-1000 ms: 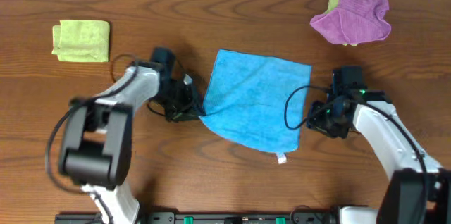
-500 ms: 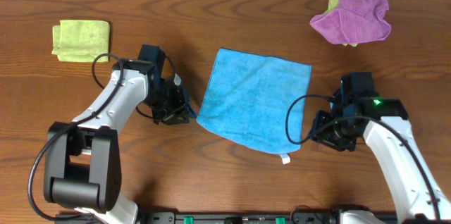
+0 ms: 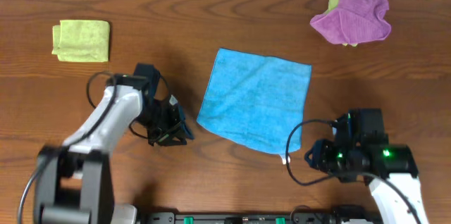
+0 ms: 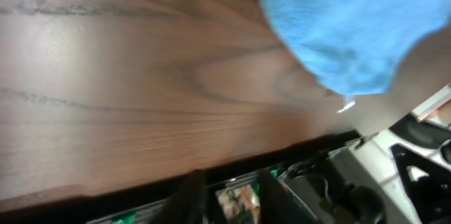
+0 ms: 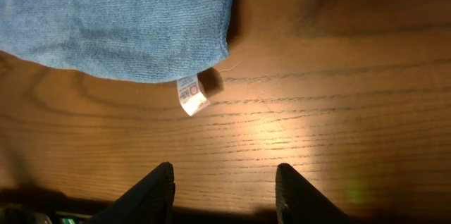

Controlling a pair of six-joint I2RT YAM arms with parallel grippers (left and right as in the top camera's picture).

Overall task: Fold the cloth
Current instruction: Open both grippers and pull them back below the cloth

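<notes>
A blue cloth (image 3: 255, 101) lies flat and spread out in the middle of the wooden table. It also shows in the left wrist view (image 4: 352, 27) and in the right wrist view (image 5: 120, 20), where its white tag (image 5: 192, 96) sticks out at the near corner. My left gripper (image 3: 173, 131) sits left of the cloth, apart from it, fingers open and empty (image 4: 229, 192). My right gripper (image 3: 313, 157) is at the front right, just beyond the cloth's tagged corner, open and empty (image 5: 224, 182).
A folded yellow-green cloth (image 3: 81, 39) lies at the back left. A crumpled purple cloth (image 3: 352, 16) on a yellow one lies at the back right. The table's front edge (image 4: 141, 185) is close to both grippers.
Both grippers have let go of the cloth's side edges and drawn back toward the front of the table. The cloth now lies flat.
</notes>
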